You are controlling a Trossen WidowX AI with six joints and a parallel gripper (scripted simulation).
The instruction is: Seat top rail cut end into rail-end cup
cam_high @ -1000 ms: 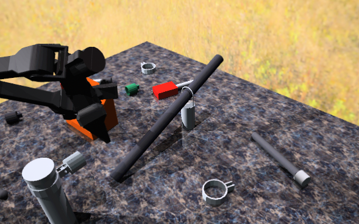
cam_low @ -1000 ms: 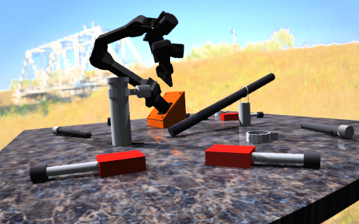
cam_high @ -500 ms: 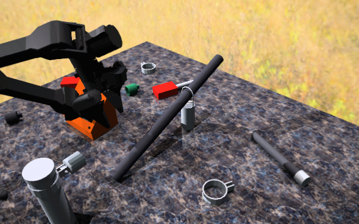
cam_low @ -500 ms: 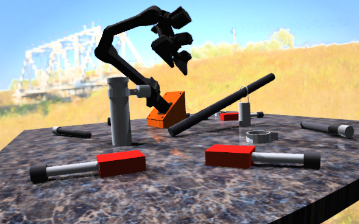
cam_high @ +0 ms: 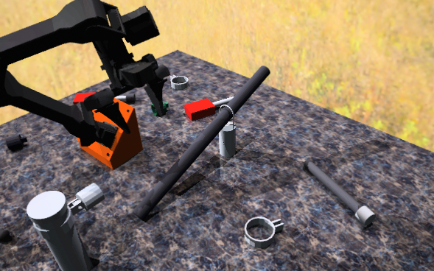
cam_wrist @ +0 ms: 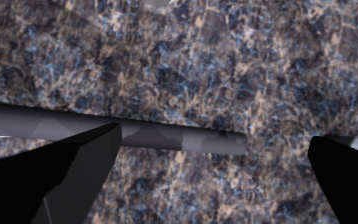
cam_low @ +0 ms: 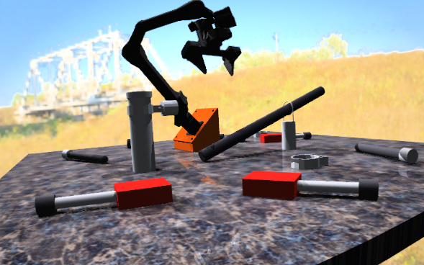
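The dark rail point(cam_high: 197, 149) point(cam_low: 257, 126) point(cam_wrist: 150, 135) slants through the loop cap point(cam_high: 233, 118) on the short post point(cam_high: 228, 141) point(cam_low: 289, 137). Its lower end is down at the table, outside the rail-end cup point(cam_high: 90, 196) point(cam_low: 169, 107), which hangs well above that end. The cup's brace band point(cam_low: 140, 109) is high on the big post point(cam_high: 62, 243) point(cam_low: 142, 140), near the post cap. My gripper point(cam_high: 144, 124) point(cam_low: 218, 74) point(cam_wrist: 212, 138) is wide open and empty, high above the rail, not touching it. In the wrist view the left finger hides part of the rail.
The orange base point(cam_high: 132, 134) point(cam_low: 208, 124) stands behind the rail. A loose band point(cam_high: 259, 243) point(cam_low: 301, 163) lies right of the rail. Red blocks with grey handles point(cam_low: 143, 194) point(cam_low: 269, 185) lie in front in the exterior view. A capped dark rod point(cam_high: 334, 188) point(cam_low: 383, 150) lies at the right.
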